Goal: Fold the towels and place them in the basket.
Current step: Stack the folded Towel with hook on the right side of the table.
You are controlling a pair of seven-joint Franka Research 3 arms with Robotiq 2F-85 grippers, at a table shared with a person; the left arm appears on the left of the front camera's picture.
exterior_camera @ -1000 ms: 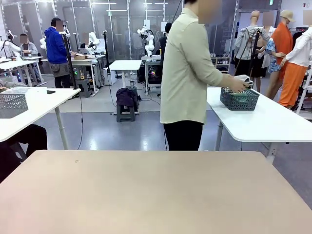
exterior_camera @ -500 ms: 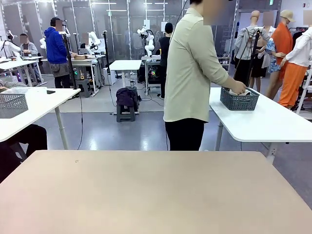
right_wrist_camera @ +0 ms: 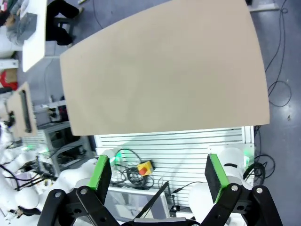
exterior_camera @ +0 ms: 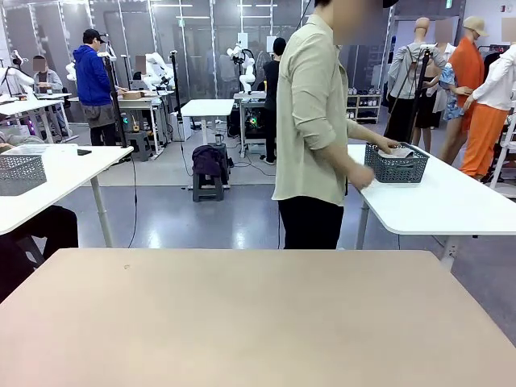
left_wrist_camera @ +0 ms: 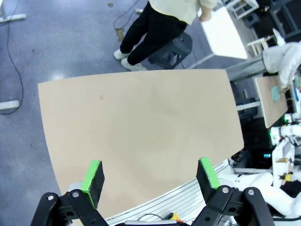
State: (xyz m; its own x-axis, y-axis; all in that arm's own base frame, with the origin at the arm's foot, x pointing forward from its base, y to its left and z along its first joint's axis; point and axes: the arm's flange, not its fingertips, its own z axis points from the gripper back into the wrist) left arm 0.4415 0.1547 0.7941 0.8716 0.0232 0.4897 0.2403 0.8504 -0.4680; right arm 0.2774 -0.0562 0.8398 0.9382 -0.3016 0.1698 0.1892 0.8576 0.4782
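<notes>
Beige laminate, bare and matte: the surface [exterior_camera: 258, 322] in front of me spreads wide from the near edge toward the person [exterior_camera: 314, 121] standing beyond its far side. That person, in a pale green shirt and dark trousers, is turned side-on toward a white side table [exterior_camera: 435, 201] at picture right in the front view. On that table sits the basket [exterior_camera: 397, 165], dark with lattice sides, and a pale towel [exterior_camera: 397, 151] shows at its rim. One hand [exterior_camera: 385, 146] of the person rests at the basket's near rim; the other hand [exterior_camera: 360, 176] hangs in the air just short of the basket, lower and nearer the body. My left gripper [left_wrist_camera: 150, 175] hangs high above the beige surface, jaws spread wide, green pads [left_wrist_camera: 92, 175] well apart, nothing between them. My right gripper [right_wrist_camera: 160, 175] also hangs high, over the near edge of the surface and the slatted white panel [right_wrist_camera: 174, 150] below it, jaws likewise spread wide and holding nothing. Another white table [exterior_camera: 48, 181] with a paler grey mesh basket [exterior_camera: 20, 173] stands at far left.
</notes>
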